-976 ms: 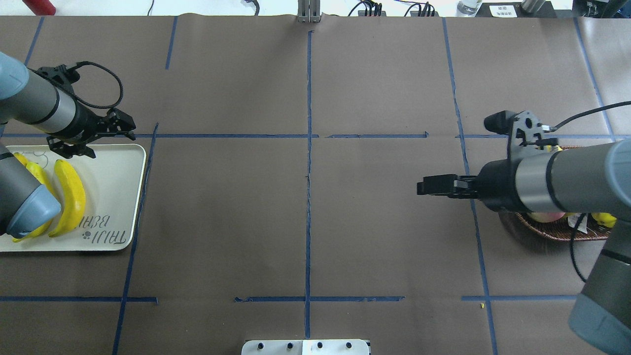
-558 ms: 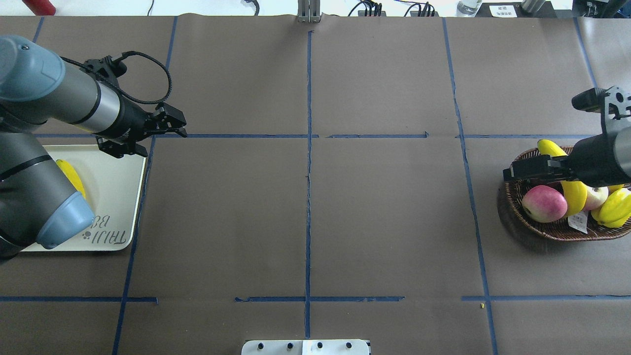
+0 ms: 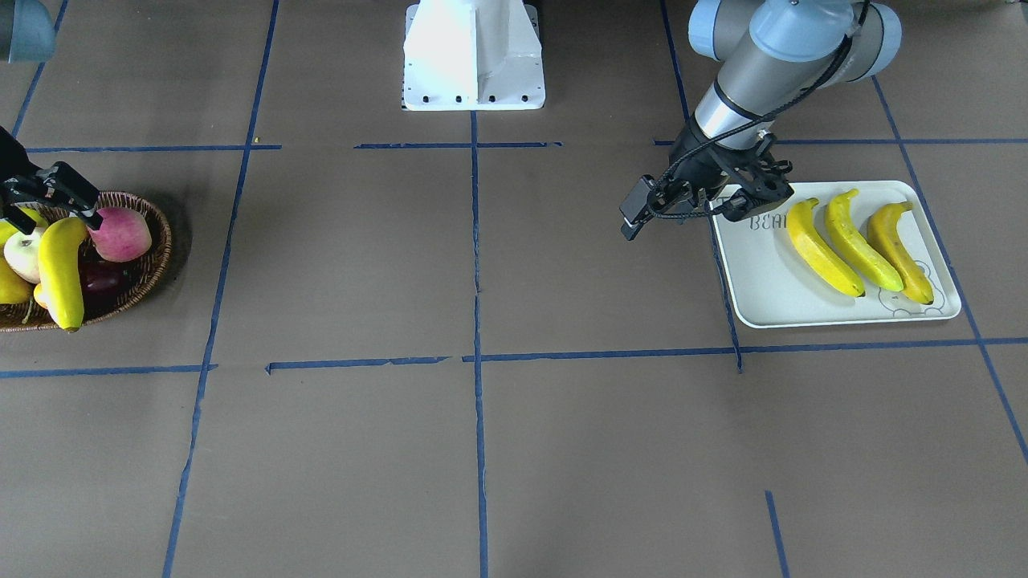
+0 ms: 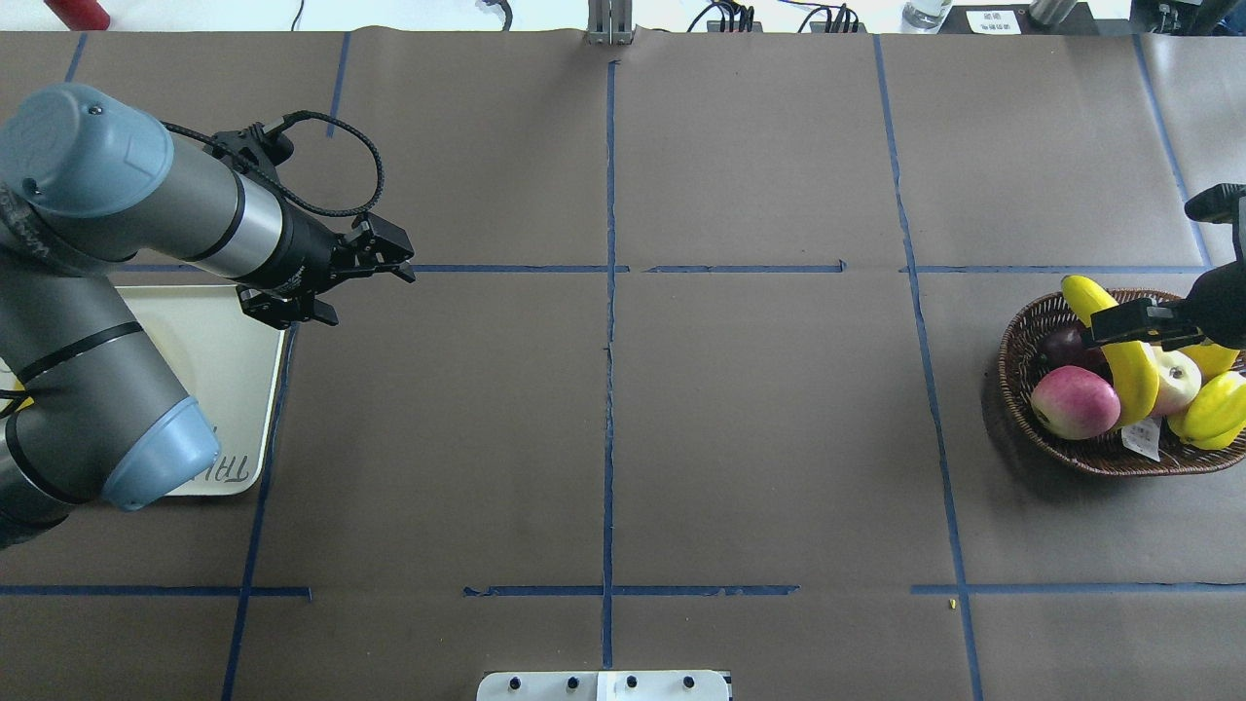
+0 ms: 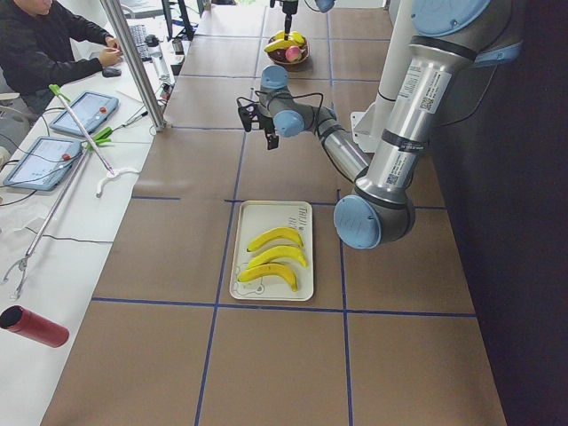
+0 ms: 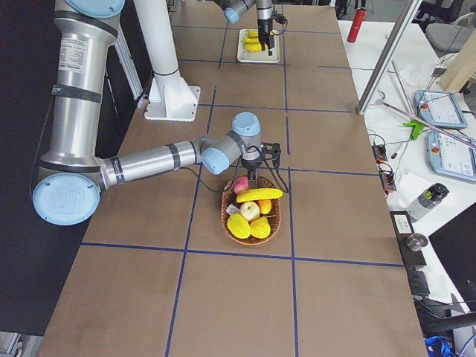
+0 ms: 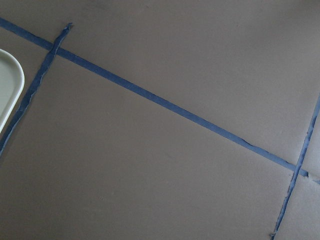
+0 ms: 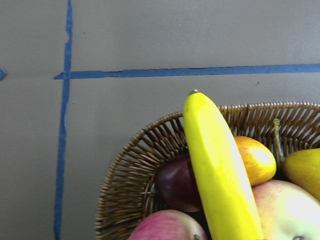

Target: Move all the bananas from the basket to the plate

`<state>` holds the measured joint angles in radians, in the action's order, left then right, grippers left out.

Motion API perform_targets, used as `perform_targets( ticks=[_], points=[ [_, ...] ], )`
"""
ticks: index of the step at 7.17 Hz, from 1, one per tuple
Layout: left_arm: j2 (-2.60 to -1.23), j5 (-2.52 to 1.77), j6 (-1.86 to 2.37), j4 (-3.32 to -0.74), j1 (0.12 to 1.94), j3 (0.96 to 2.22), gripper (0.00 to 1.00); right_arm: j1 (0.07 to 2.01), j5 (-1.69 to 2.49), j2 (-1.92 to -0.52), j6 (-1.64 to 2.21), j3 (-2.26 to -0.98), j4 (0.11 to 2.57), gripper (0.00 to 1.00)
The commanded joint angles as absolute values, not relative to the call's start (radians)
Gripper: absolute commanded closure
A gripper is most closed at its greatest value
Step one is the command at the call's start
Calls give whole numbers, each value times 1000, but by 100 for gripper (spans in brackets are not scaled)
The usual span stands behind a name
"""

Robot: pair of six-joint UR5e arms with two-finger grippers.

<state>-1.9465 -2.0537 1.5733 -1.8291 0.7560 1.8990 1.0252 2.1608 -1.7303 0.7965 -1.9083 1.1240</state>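
Brown-papered table [image 4: 740, 438] | banana [image 4: 1129, 375] in basket [image 4: 1022, 428] noted under right gripper [image 4: 1119, 326], long axis crossing arm's line | its fingers open | left gripper [image 4: 368, 290] spread, empty, well apart.

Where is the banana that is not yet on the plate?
In the overhead view the banana lies at the table's right side, in the basket, beside the pink apple.

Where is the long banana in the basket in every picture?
Front-facing: banana, far left.
Overhead: far right.
Exterior left: tiny, top centre.
Exterior right: middle.
Left wrist: not in it.
Right wrist: centre, bottom.
Shared landmark: the wicker basket under it.
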Motion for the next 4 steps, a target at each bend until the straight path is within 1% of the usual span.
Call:
perform_targets(
  ticks=[1, 2, 3, 4],
  points=[
    [-1948, -2052, 1585, -1830, 742, 1899, 0, 1025, 2120, -1729, 749, -1833, 1118, 0],
    [-1956, -2052, 1586, -1830, 744, 1899, 0, 1014, 2100, -1729, 749, -1829, 1124, 1],
    [-1956, -2052, 1586, -1830, 744, 1899, 0, 1009, 2100, -1729, 750, -1827, 1126, 15],
    [-1954, -2052, 1586, -1830, 744, 1899, 0, 1006, 2102, -1723, 749, -1825, 1126, 44]
  ],
)
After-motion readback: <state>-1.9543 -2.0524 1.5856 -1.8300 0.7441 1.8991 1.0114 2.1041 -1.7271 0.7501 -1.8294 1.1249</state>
